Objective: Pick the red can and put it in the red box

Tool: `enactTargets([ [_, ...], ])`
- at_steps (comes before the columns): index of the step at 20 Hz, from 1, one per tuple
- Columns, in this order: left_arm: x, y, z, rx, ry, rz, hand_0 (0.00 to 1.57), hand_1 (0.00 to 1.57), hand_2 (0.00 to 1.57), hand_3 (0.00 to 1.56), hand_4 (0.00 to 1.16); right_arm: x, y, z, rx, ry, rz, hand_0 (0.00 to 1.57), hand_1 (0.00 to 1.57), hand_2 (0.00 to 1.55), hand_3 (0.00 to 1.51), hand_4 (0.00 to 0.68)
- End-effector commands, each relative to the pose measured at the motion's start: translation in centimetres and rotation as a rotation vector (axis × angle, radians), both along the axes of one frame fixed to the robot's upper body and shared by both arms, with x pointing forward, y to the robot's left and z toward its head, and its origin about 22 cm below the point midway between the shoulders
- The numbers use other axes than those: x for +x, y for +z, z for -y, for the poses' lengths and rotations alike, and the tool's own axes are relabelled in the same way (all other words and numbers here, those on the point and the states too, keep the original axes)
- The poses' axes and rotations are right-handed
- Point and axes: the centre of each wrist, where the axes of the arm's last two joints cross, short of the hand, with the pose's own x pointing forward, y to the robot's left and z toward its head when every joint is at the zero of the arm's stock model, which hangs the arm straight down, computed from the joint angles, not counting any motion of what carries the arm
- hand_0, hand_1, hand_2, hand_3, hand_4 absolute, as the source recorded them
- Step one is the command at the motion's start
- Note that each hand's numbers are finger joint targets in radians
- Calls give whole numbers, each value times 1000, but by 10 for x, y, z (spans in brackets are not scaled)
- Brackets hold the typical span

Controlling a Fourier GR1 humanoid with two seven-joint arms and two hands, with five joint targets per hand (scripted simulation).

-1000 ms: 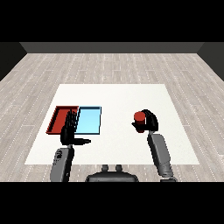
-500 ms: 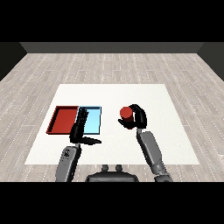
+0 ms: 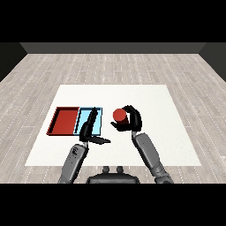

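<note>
- Head view, progress: red can [image 3: 118, 115] is off the table, held in the right hand [image 3: 131, 120], whose fingers curl round it. It sits just right of the light blue tray [image 3: 99, 111], well short of the red tray [image 3: 65, 121].
- Head view, judgement: pick looks done; carry across the blue tray and release into the red one remain (roughly the halfway mark).
- Head view, other hand: left hand [image 3: 88, 129] holds nothing, fingers straight and together over the blue tray's near edge, thumb out to the side.
- Head view, materials: can is a short, smooth cylinder with a flat round top; both trays are shallow rectangles with thin raised rims; table [image 3: 154, 101] is plain matt white.
</note>
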Motion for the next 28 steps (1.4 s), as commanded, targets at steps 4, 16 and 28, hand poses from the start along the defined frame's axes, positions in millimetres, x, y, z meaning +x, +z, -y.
enactTargets([
  [4,24,-21,24,28,-27,-45,0,0,0,0,0,-11,-8,3,31,15,45,1442,1442,1430,1395,616],
  [16,23,-41,40,11,-32,-133,0,0,0,0,0,-1,-9,-29,10,57,75,1462,1462,1435,1392,653],
  [28,3,-42,54,-41,-78,-137,0,0,0,0,0,-18,3,-35,63,117,102,1440,1440,1431,1398,658],
])
